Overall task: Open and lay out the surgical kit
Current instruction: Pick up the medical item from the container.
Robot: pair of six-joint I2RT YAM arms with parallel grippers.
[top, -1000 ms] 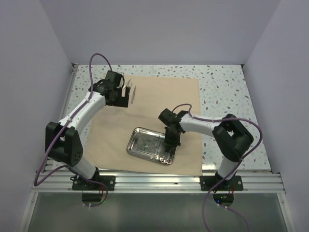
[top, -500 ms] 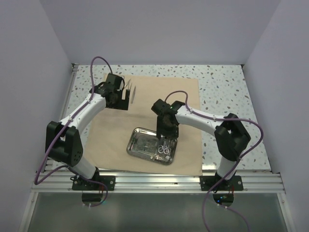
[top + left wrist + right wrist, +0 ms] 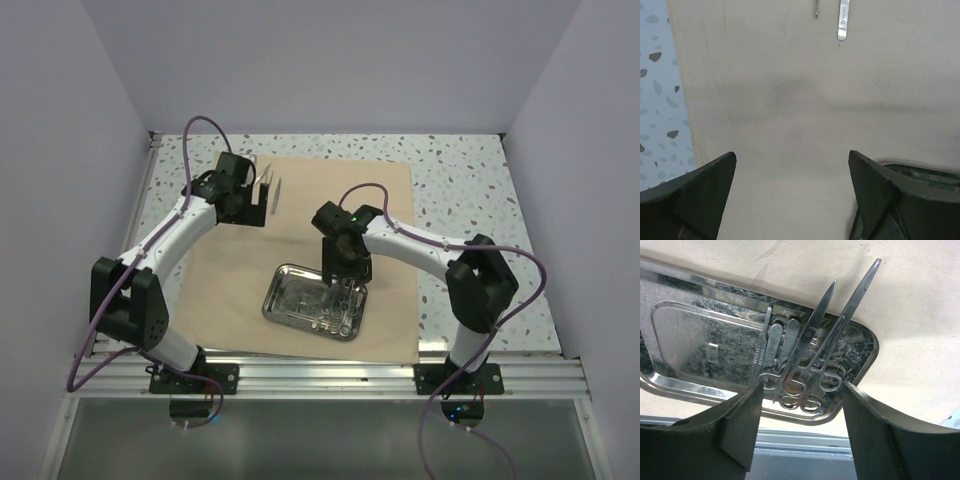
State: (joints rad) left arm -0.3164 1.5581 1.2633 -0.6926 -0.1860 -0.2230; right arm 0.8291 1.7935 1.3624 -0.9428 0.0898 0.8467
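The tan cloth wrap (image 3: 225,290) lies spread flat on the table. On its near part sits the steel tray (image 3: 290,298), holding scissors (image 3: 812,347), ring-handled forceps (image 3: 847,315) and a flat-handled blade (image 3: 762,347); their tips poke over the tray's far rim. My right gripper (image 3: 802,386) hangs open just above the ring handles, holding nothing. In the top view it (image 3: 343,280) is over the tray's right half. At the cloth's far left my left gripper (image 3: 262,200) is open over bare cloth. Tweezers (image 3: 842,22) lie on the cloth just ahead of it.
The speckled tabletop (image 3: 470,190) shows to the right of and behind the cloth. White walls close in the left, back and right sides. An aluminium rail (image 3: 320,375) runs along the near edge by the arm bases.
My right gripper has opened, risen and pulled back from the tray's near right corner. The scissors now lie further inside the tray. The left arm has barely moved.
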